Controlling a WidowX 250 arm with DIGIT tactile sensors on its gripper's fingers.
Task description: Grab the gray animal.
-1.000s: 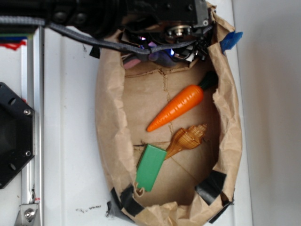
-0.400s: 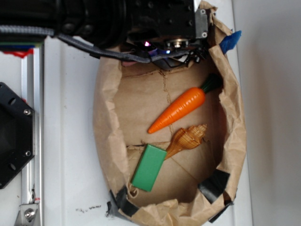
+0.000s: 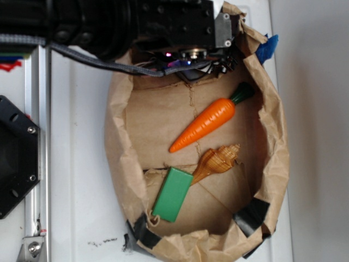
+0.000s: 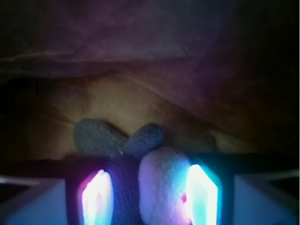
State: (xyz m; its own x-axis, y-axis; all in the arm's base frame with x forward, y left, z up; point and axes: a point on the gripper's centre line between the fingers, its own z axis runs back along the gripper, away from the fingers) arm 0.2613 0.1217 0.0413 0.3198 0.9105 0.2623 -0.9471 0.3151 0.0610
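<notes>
Right then, your claw (image 4: 150, 194) sat low at the top end of the paper bag (image 3: 117, 164), with the gray animal (image 4: 140, 159) tucked between its two glowing pads (image 4: 97, 199). In the wrist view the toy filled the gap, so the claw looked wrapped around it, but you could not tell if it was really squeezed tight yet. From the outside view the toy was hidden under the arm (image 3: 109, 22), so only the wrist view showed it. Two dark gray rounded bits, maybe its ears, stuck out past the pads, lying on the brown paper. A pale fuzzy lump sat just beside the right pad, and a darker part sat beside the left pad. The toy looked soft, fluffy and light. It would likely squash when pinched, not break. It should not slip much, since fuzz grips well. A good place to hold was the fat middle, not the thin floppy bits, which could slide out. You had about that hold, I think. The carrot (image 3: 204, 123), the shell (image 3: 218, 161) and the green block (image 3: 173, 194) lay lower in the bag, well apart from the claw, so they were not in your way. The crinkly bag wall was close by, and it could get caught if you lifted fast.
</notes>
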